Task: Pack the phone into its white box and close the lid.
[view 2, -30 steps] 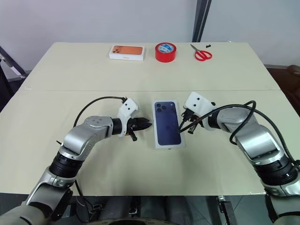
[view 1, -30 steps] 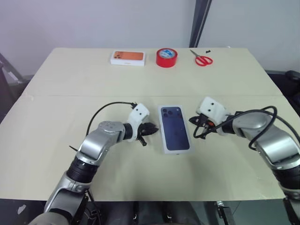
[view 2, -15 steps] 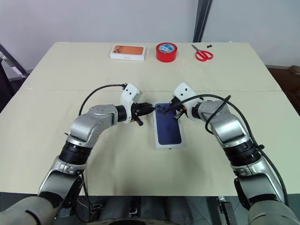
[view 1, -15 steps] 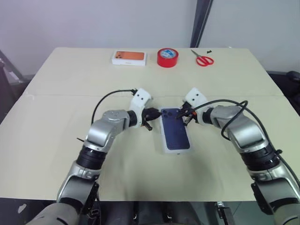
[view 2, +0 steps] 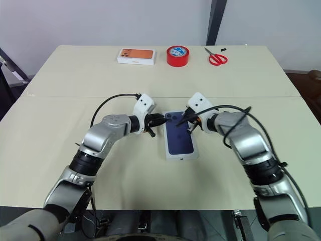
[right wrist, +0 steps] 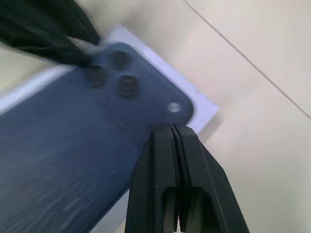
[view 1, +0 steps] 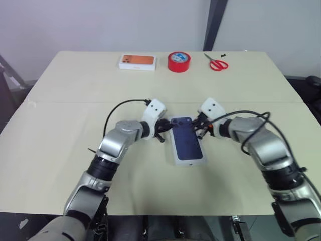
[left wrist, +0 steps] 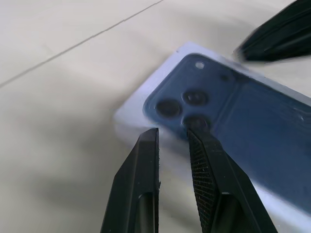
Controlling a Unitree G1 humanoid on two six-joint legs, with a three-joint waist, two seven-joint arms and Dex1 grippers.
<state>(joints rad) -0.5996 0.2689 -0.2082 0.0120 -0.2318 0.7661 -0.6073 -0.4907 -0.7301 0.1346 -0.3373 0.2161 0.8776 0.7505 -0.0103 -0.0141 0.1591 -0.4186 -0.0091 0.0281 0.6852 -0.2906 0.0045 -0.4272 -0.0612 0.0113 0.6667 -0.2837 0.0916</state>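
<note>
Seen along the left gripper: two black ribbed fingers set slightly apart, a narrow gap between the tips. Tips placed at the near corner of the lid, one finger just off its white edge, the other over the printed camera lenses; actual contact cannot be told. Lid lying flat on the pale table, printed dark blue face upward. Blurred black tip of the right gripper near the lid's far edge.
</note>
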